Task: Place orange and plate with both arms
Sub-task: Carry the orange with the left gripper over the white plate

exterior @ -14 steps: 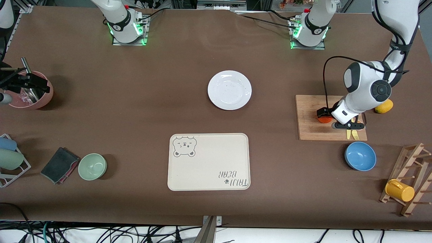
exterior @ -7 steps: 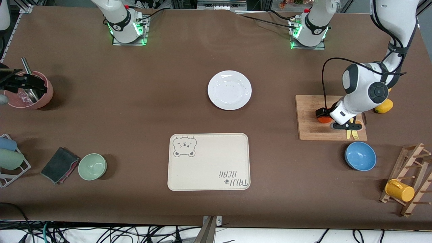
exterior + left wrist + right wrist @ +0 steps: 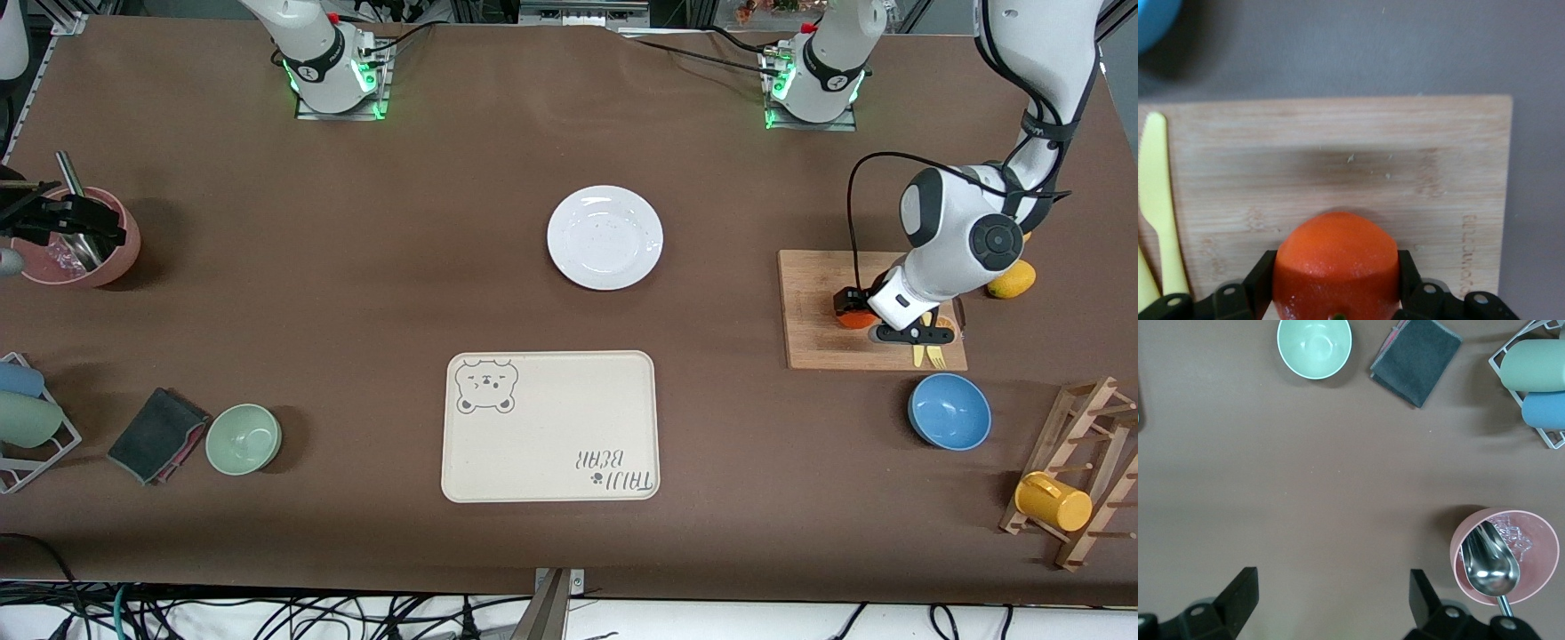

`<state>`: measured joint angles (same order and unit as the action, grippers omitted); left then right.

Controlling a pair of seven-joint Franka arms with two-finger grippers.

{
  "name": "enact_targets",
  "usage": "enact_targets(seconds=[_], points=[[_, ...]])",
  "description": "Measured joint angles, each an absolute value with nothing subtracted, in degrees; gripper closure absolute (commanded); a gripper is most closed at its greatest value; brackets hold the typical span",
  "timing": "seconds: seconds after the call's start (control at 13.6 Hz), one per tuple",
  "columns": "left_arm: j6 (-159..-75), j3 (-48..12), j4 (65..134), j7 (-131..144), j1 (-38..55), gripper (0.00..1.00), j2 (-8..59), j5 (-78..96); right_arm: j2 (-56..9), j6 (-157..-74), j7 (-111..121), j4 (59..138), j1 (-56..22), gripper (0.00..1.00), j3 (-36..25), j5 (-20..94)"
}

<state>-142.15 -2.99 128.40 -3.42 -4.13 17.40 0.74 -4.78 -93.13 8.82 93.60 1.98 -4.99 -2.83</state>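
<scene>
The orange [image 3: 857,318] is on the wooden cutting board [image 3: 818,342] toward the left arm's end of the table. My left gripper [image 3: 852,307] is shut on it. In the left wrist view the two black fingers press both sides of the orange [image 3: 1335,257] at the board [image 3: 1338,147]. The white plate [image 3: 605,236] lies alone in the middle of the table, farther from the front camera than the bear tray [image 3: 551,427]. My right gripper [image 3: 53,218] is open and empty over the pink cup [image 3: 84,258]; in the right wrist view [image 3: 1333,593] bare table shows between its fingers.
A yellow knife and fork [image 3: 927,353] lie on the board beside the orange. A lemon [image 3: 1012,281], a blue bowl [image 3: 949,411] and a rack with a yellow mug [image 3: 1053,501] stand near the board. A green bowl [image 3: 244,438] and grey cloth [image 3: 158,434] lie toward the right arm's end.
The left arm's wrist has shifted slightly over the board, with its gripper staying at the orange. The right gripper has drifted a little toward the table's end.
</scene>
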Motion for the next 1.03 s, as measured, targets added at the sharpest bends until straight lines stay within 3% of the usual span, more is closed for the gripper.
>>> enact_targets(seconds=[0.29,0.66,1.03], points=[[-141.86,-5.90,126.97,3.40,2.33,1.00,15.22,2.27,-4.82,-92.94,8.82,93.60,2.00,0.00,-4.99,-2.50],[-141.44,-13.33,127.05,18.75,9.52,1.00,16.64,4.58,-4.83,-92.91,8.82,93.60,2.01,0.00,-5.00,-2.44],[-141.54,-17.06,125.88,34.93,20.50,1.00,16.90,7.98,-5.42,-92.84,9.58,93.60,2.34,0.00,-5.59,-2.42]])
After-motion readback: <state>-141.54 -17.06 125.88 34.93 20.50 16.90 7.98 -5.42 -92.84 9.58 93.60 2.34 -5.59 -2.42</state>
